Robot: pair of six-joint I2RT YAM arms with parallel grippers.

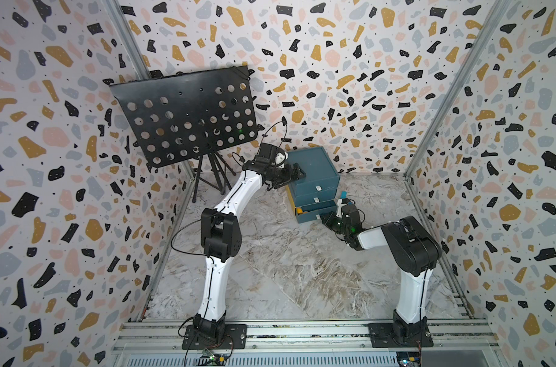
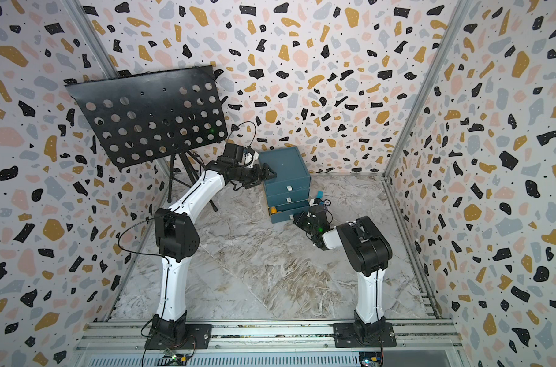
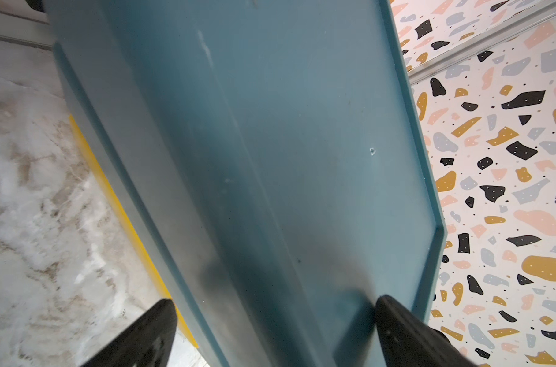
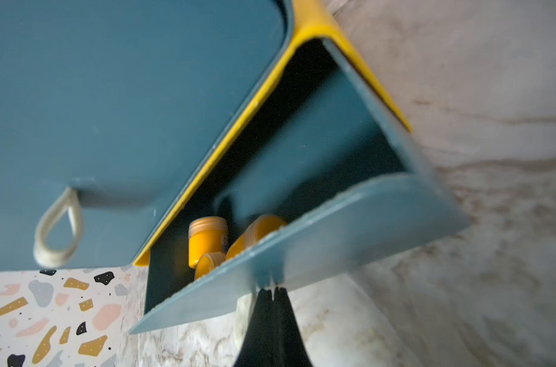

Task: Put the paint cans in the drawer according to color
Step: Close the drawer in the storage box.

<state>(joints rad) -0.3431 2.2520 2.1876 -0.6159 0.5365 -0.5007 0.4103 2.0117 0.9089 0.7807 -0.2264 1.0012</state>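
Cans first: three yellow-orange paint cans [image 4: 206, 241] sit in the open bottom drawer [image 4: 302, 251] of a teal cabinet [image 1: 314, 165] at the far end of the marble counter [image 1: 286, 270]. In a top view they show only as a spot of yellow [image 1: 299, 210] in the drawer's left end. In the right wrist view one can appears to stand on its base, with its ribbed lid uppermost and its axis upright. A second [image 4: 254, 233] lies tipped over, its axis slanting. A third [image 4: 208, 263] turns its round lid face out toward the drawer front. The standing can has a small label, but its writing is too blurred to read.

The right claw [image 4: 273, 290] has its fingertips pressed together, touching the lower edge of the drawer front. A pale blurred shape lies just beside them, and I cannot tell whether anything is pinched.

The left claw [image 3: 270, 333] is spread wide astride the cabinet's upper left edge. One finger [image 3: 407, 330] is over the top panel and the other [image 3: 143, 333] is beside the side wall. It holds nothing.
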